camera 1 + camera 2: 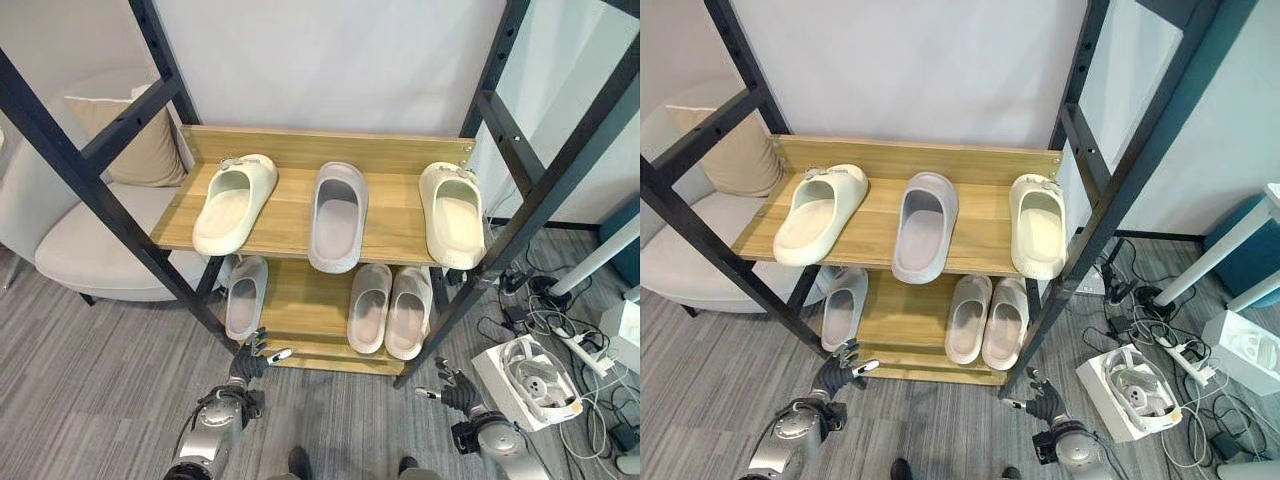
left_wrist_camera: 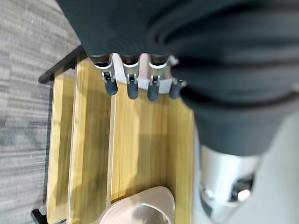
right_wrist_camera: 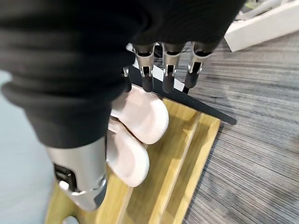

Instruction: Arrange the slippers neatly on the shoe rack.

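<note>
The wooden shoe rack [image 1: 390, 155] has more than two shelves in a black frame. On the top shelf lie a cream slipper [image 1: 233, 203] at the left, a grey slipper [image 1: 338, 215] in the middle and a cream slipper [image 1: 453, 213] at the right. The next shelf [image 1: 300, 300] down holds a single grey slipper [image 1: 245, 296] at the left and a pale pink pair [image 1: 390, 310] side by side at the right. My left hand [image 1: 250, 358] hangs low in front of the rack's left post, open and empty. My right hand [image 1: 457, 392] hangs low by the right post, open and empty.
A beige armchair [image 1: 90, 240] with a cushion [image 1: 125, 140] stands left of the rack. On the floor at the right lie a white box [image 1: 530, 385] and a power strip with cables [image 1: 575, 345]. Grey carpet [image 1: 80, 400] lies in front.
</note>
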